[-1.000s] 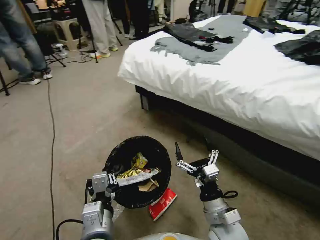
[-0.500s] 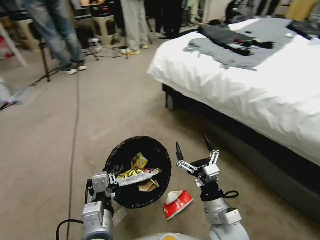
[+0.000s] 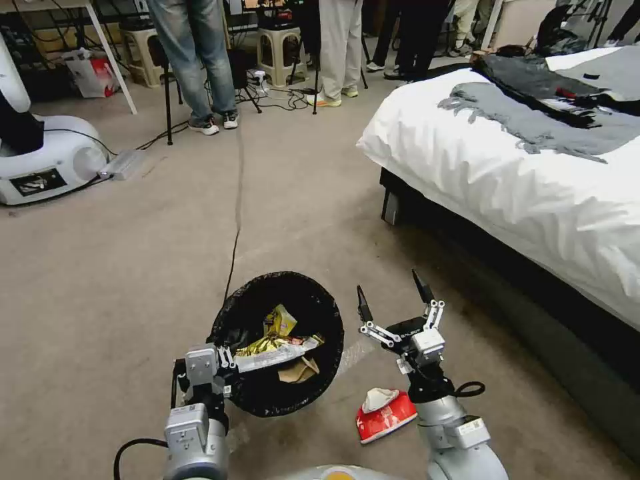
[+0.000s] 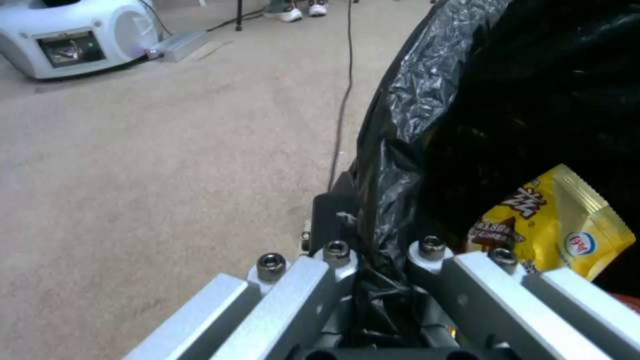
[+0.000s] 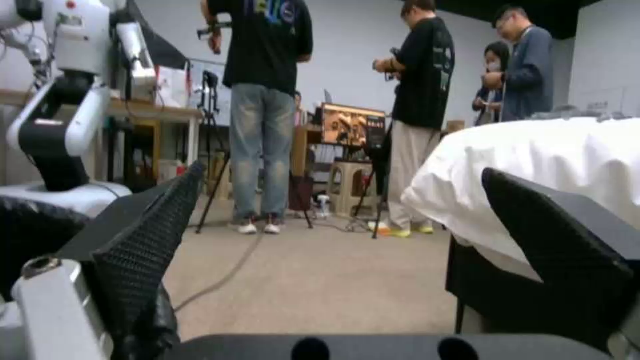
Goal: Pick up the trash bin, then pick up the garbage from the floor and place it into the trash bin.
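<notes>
**Two pieces of litter left in sight, bin already in hand**

Left gripper [image 3: 223,370] is clamped on the near rim of the trash bin [image 3: 277,343], fingers pinching the black liner; left wrist view confirms the bag folded between them. Bin hangs tilted toward the robot, mouth open, above the floor [image 3: 133,267].

Inside the bin: a yellow wrapper [image 3: 279,323], a silvery strip wrapper [image 3: 277,355], some brown paper [image 3: 298,370]. So the pickup step is done and several items are in.

Right gripper [image 3: 395,300] is just beside the bin's right edge, pointing forward, fingers spread wide, nothing between them. Right wrist view agrees: both black pads apart, only room and bed [image 3: 527,193] beyond.

Left to do: a red-and-white wrapper [image 3: 385,413] lies on the carpet close to the robot's base, between bin and right arm, behind the gripper's reach line. Looks like crumpled packaging with a white top, though I can't tell exactly what it is from this angle.

A clear plastic strip also lies on the carpet, just right of the bin. A black cable [image 3: 237,200] runs across the floor toward the bin; not litter.
</notes>
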